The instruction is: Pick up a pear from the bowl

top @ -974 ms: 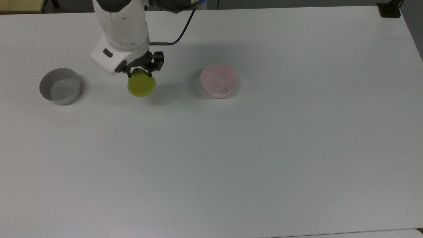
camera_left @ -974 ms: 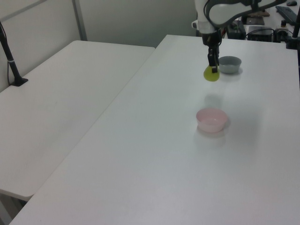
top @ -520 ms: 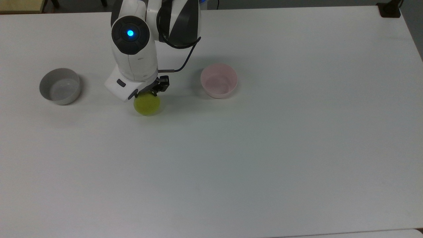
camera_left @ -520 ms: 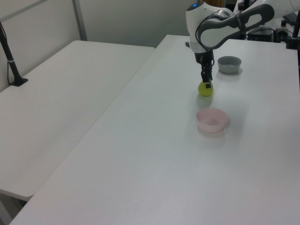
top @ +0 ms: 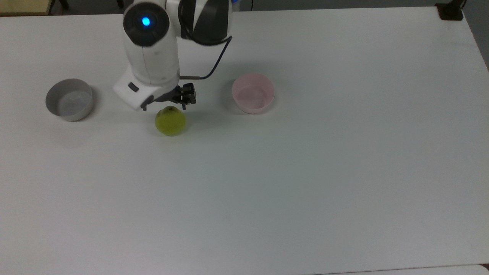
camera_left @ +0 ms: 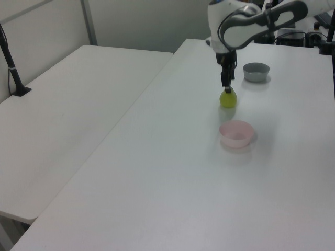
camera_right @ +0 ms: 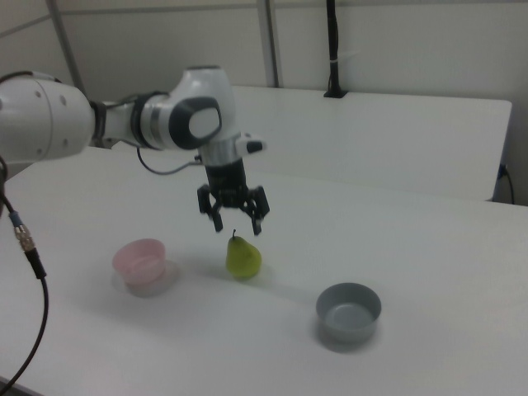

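Note:
The yellow-green pear [top: 170,121] [camera_left: 227,99] [camera_right: 243,257] stands upright on the white table [top: 305,183], stem up, between the two bowls. My gripper [top: 166,104] [camera_right: 238,226] hangs just above it, open, with a dark finger on either side of the stem and not touching the fruit. The pale pink bowl [top: 253,93] [camera_left: 236,134] [camera_right: 142,263] sits empty to the top view's right of the pear.
A grey bowl [top: 69,99] [camera_left: 256,71] [camera_right: 349,311] stands empty at the top view's left. The arm's white body [top: 151,49] leans over the table's far edge. A second white table [camera_left: 68,110] adjoins at the left view's left, with a black post [camera_left: 11,63] on it.
The gripper carried the pear down onto the table between the bowls, then opened, let it go and rose slightly above it.

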{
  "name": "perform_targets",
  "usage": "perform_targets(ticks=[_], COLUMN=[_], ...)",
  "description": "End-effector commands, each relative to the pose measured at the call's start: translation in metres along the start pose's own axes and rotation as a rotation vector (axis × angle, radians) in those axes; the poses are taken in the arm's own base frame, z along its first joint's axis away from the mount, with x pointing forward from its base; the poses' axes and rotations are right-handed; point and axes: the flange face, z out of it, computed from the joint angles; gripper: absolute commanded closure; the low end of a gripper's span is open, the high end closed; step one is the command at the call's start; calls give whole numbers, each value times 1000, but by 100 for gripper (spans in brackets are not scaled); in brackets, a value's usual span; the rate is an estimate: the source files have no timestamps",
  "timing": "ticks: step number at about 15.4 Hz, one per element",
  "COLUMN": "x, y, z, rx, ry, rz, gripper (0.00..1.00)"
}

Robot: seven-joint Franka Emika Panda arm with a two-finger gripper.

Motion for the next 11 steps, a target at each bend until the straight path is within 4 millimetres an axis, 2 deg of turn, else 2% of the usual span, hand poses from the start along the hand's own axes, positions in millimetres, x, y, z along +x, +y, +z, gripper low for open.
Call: perform_targets(ticks=[1,4,7,11], x=[-49,-88,-118,-126], y=[20,45,58,57], z=[-82,-124,-153,-160], rx=[36,66,92,97], ry=[71,66,69,52], rz=[83,131,158,153], gripper=[0,0,0,0])
